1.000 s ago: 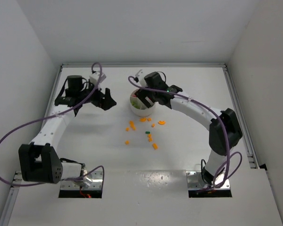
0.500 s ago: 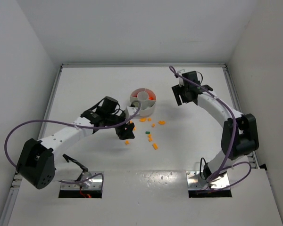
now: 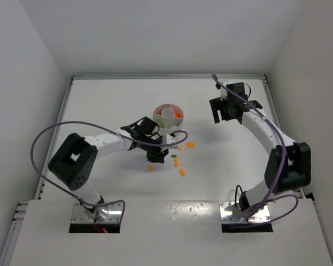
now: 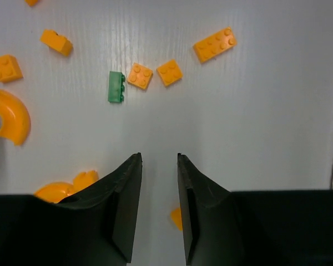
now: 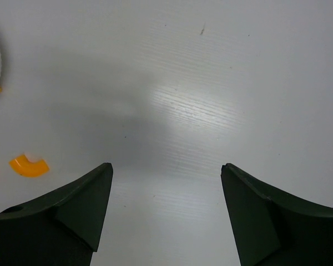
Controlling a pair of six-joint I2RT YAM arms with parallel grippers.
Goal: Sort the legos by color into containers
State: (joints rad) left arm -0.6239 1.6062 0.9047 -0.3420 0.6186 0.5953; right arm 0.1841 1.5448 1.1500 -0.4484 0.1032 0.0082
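Jaws on my left gripper (image 4: 157,160) stand close together, with a narrow gap between them and nothing in it. It hangs low over the table (image 4: 277,111), just at the near side of the dish (image 3: 167,105). Loose legos (image 3: 180,164) are scattered around it. Ahead of the fingertips lies a green brick (image 4: 116,87), right beside two square orange bricks (image 4: 140,76). A curved orange brick (image 4: 14,116) sits further left. One wedge of the dish holds orange pieces (image 3: 178,114). My right gripper (image 5: 166,166) has its jaws spread wide and empty, well to the right of the dish.
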